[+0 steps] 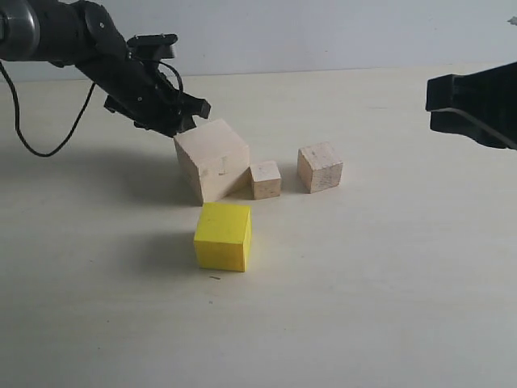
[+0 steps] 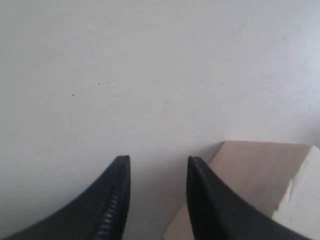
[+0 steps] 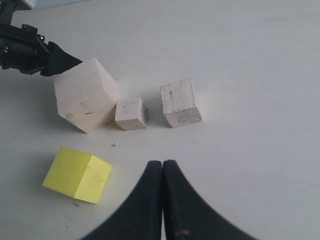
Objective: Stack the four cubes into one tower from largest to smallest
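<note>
All the cubes lie apart on the table, none stacked. The large pale cube [image 1: 212,158] [image 3: 86,95] [image 2: 255,175] stands at the back left of the group. The smallest pale cube [image 1: 265,179] [image 3: 131,113] sits against its right side. The medium-small pale cube [image 1: 320,166] [image 3: 180,102] is farther right. In front lies the yellow cube [image 1: 223,235] [image 3: 77,174]. My left gripper [image 1: 190,113] [image 2: 159,159] is open at the large cube's far left corner, with only table between its fingers. My right gripper [image 1: 432,103] [image 3: 162,162] is shut and empty, well to the right.
The pale tabletop [image 1: 363,307] runs back to a light wall [image 1: 323,32]. A black cable [image 1: 48,137] hangs from the left arm down to the table at the left.
</note>
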You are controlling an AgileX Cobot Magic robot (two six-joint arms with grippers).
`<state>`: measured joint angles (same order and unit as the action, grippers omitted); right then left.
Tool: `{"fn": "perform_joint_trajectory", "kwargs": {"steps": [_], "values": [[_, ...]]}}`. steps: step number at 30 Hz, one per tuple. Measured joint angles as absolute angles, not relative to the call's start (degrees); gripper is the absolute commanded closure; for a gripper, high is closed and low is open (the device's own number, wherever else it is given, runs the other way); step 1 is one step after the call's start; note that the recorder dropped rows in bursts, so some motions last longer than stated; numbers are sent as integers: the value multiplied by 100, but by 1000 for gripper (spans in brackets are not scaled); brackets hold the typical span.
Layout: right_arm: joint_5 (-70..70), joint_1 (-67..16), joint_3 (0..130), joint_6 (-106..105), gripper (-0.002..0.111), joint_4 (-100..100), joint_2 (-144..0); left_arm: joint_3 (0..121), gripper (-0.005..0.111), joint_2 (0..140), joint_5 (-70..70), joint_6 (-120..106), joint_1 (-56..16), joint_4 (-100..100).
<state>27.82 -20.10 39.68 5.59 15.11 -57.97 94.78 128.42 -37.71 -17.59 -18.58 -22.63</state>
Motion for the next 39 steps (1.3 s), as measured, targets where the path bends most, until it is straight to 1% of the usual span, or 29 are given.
{"fn": "perform_joint_trajectory", "kwargs": {"steps": [4,8,10,15,19,21,24,29,39], "values": [[2820,-2010,3968,559,108,1511,-5797,9478,69,12842,-3781,-1547,-1833,-2027],[2907,-2010,3968,559,108,1511,-5797,9478,87,12498,-4303,-1214,-1510,-1529],[2907,-2010,3968,559,108,1511,-5797,9478,91,12197,-4723,-1194,-1404,-1471],[2907,-2010,3968,559,108,1492,-5808,8888,91,11200,-5437,-1310,-1398,-1837],[2907,-2010,3968,559,108,1492,-5808,8368,91,10898,-5714,-1748,-1627,-2548],[2907,-2010,3968,559,108,1492,-5808,8209,91,10848,-5801,-1856,-1873,-2785],[2896,-2010,3968,559,108,1488,-5808,8012,91,10848,-5759,-1996,-2192,-2839],[2886,-2010,3968,559,108,1488,-5808,7891,91,11011,-5425,-2119,-2421,-2913],[2886,-2010,3968,559,108,1488,-5808,7871,91,11591,-5107,-2565,-2434,-3260]]}}
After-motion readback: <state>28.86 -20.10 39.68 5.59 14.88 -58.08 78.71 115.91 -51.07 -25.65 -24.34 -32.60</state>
